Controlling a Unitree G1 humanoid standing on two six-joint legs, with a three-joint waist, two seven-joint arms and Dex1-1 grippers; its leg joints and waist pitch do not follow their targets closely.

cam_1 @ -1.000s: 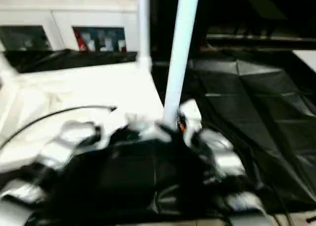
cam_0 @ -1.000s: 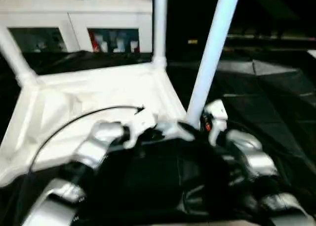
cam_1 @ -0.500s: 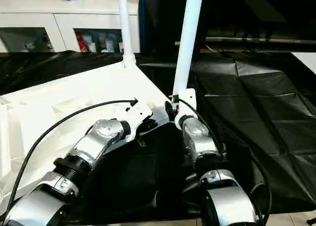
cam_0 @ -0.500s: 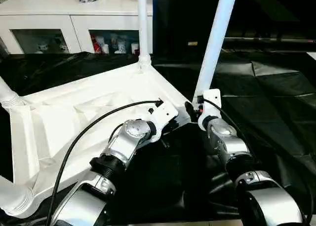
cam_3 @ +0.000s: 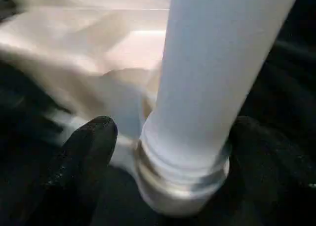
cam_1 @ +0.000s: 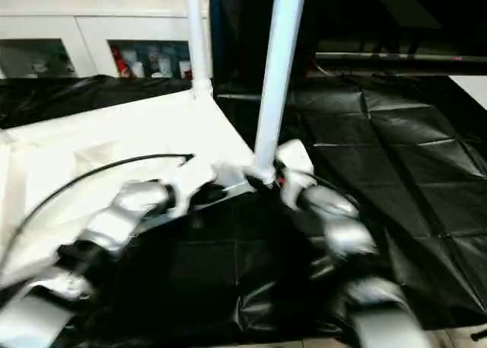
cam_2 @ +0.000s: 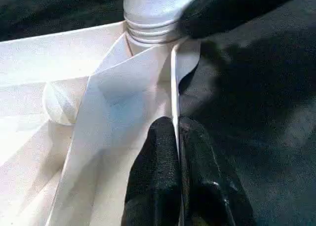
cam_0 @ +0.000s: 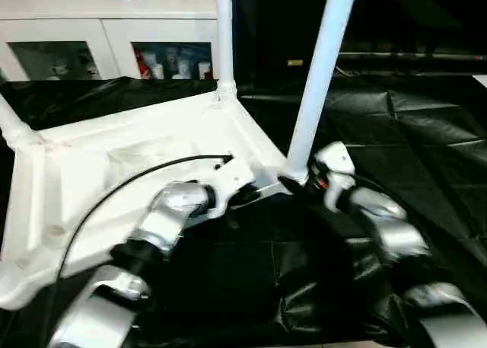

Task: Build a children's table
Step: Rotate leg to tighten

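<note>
- Left gripper [cam_2: 177, 152] pinches the thin rim of the tabletop [cam_0: 137, 165], fingers closed on that edge, just beside the near corner socket.
- Right gripper [cam_3: 170, 152] stands wide, one finger [cam_3: 84, 152] on each side of the near leg [cam_0: 319, 66] at its base, with gaps to the tube.
- Tabletop lies ribbed side up on a black sheet [cam_0: 426, 135]; bare sheet spreads to the right.
- Near leg sits in its socket; a far leg [cam_0: 224, 36] stands in another.
- Cabinet [cam_0: 114, 28] stands behind.
- Right wrist view shows the leg's collar close up.
</note>
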